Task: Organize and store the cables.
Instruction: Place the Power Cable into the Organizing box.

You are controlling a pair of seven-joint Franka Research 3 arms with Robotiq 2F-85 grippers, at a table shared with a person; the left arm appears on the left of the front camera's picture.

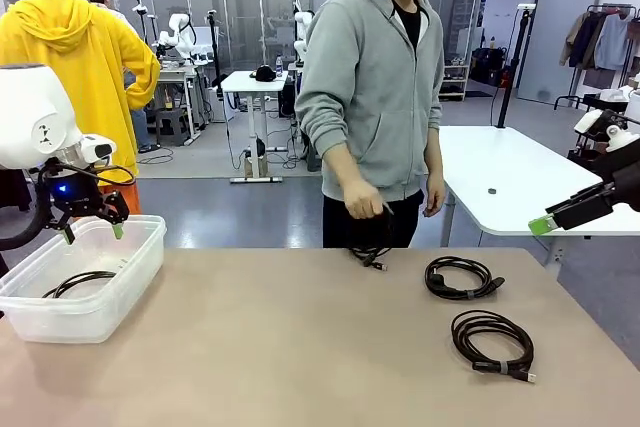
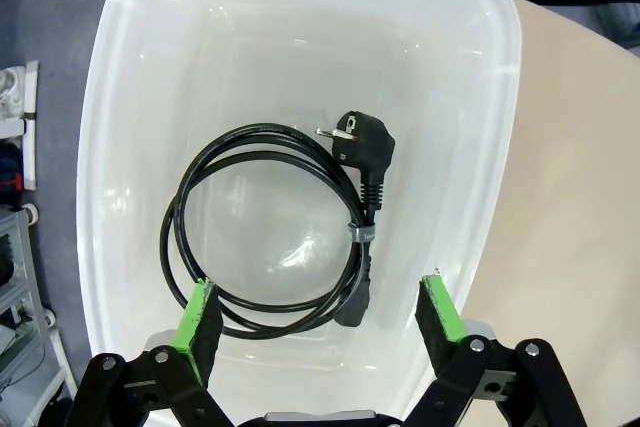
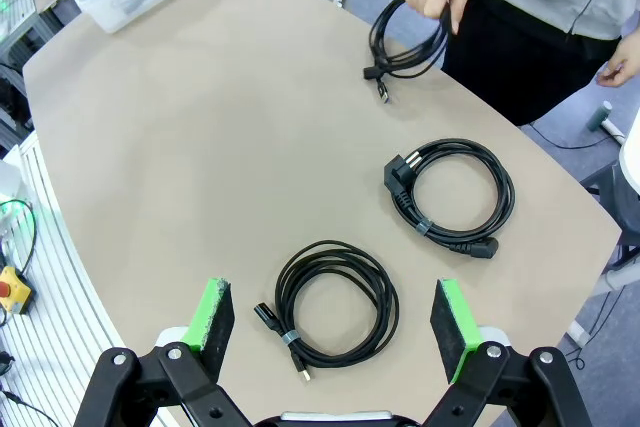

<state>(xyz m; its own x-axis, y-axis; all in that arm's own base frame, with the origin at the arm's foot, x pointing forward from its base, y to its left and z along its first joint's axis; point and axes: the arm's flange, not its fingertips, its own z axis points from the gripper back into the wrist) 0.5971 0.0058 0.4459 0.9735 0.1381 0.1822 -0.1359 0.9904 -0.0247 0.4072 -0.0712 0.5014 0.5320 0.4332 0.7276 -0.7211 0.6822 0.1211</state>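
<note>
One coiled black cable (image 2: 275, 232) with a mains plug lies on the floor of the clear plastic bin (image 1: 135, 262), also seen from the front as a cable (image 1: 78, 282). My left gripper (image 2: 320, 312) hangs open and empty right above it, over the bin (image 2: 100, 147), at the table's left (image 1: 92, 230). Two more coiled cables rest on the right of the table: one with a plug (image 1: 460, 278) (image 3: 455, 192) and a nearer one (image 1: 492, 341) (image 3: 335, 302). A person's hand (image 1: 362, 202) holds another coil (image 3: 405, 37) at the far edge. My right gripper (image 3: 335, 317) is open, high above the table's right side.
The person in a grey hoodie (image 1: 370, 77) stands at the far edge of the tan table (image 1: 280, 347). A white table (image 1: 520, 172) stands behind on the right. The middle of my table is bare.
</note>
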